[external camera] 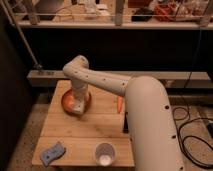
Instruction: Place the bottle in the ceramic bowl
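Ceramic bowl [65, 101] sits on the back left part of the wooden table [100, 125], directly under the gripper [78, 103], which hovers above its rim. Whether the gripper is apart, together or clamped on something cannot be told, and the bottle cannot be told apart from the gripper's end above the bowl. The white arm [107, 85] slants down from the right and covers the table's right edge. A pale cup [104, 153] stands at the front edge; its inside shows only a white bottom. A blue sponge [52, 153] lies at the front left corner. A small orange thing [119, 104] lies right of the bowl, beside the arm. Bare boards stretch between bowl and cup.
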Motion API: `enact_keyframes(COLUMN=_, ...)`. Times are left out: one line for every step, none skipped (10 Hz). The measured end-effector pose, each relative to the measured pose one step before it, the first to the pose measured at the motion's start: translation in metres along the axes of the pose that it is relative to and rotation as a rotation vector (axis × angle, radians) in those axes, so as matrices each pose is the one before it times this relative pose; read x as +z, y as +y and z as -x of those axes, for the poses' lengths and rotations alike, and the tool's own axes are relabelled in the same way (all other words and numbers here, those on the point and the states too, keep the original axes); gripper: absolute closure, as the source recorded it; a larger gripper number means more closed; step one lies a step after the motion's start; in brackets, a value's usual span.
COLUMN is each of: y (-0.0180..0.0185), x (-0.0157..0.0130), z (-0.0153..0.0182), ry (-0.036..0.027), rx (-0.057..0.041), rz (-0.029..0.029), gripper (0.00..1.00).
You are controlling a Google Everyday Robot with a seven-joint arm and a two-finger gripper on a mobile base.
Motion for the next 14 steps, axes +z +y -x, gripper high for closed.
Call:
enact_keyframes(y=-0.00004, x=0.00001, z=0.00002, ry=-0.00013, rx=-0.00113, rz=-0.00014, gripper=0.63)
enact_keyframes(y=-0.00001, x=-0.00001, z=0.0, ry=0.00001, rx=-0.00145, rz=-0.00005, gripper=0.63)
enact_keyframes(y=-0.00002, x=0.00001, z=-0.00001, ry=0.00004, rx=-0.00139, rz=-0.00006, gripper=0.63)
enact_keyframes(y=-0.00003, x=-0.00005, z=-0.00006, ry=0.00012, rx=-0.00153, rz=-0.00015, gripper=0.63)
enact_keyframes(y=-0.00006, x=0.0, z=0.0, ry=0.0, rx=-0.00069, rz=-0.00013, gripper=0.63)
enact_keyframes(y=0.00007, x=-0.0001, z=-0.00025, ry=0.00027, rx=-0.00076, rz=-0.00013, gripper=0.63)
enact_keyframes(y=0.0, x=-0.00004, z=-0.00007, ry=-0.00002, rx=-0.00091, rz=-0.00012, gripper=0.63)
enact_keyframes(y=-0.00004, x=-0.00002, z=0.00014, ry=-0.00077, rx=-0.00128, rz=-0.00031, gripper=0.63)
enact_keyframes(y=0.00005, x=0.00001, z=-0.00012, ry=0.0004, rx=-0.0013, rz=0.00016, gripper=0.63)
enact_keyframes(y=-0.00004, x=-0.00009, z=-0.00007, ry=0.00012, rx=-0.00141, rz=-0.00017, gripper=0.63)
enact_keyframes(y=-0.00002, x=0.00001, z=0.0, ry=-0.00009, rx=-0.00166, rz=-0.00006, gripper=0.63)
enact_keyframes(y=-0.00004, x=-0.00008, z=-0.00008, ry=-0.00002, rx=-0.00095, rz=-0.00025, gripper=0.63)
enact_keyframes(y=-0.00005, x=-0.00002, z=-0.00001, ry=0.00005, rx=-0.00074, rz=-0.00013, gripper=0.63)
enact_keyframes(y=0.0, x=0.00003, z=0.00001, ry=-0.00002, rx=-0.00097, rz=-0.00002, gripper=0.63)
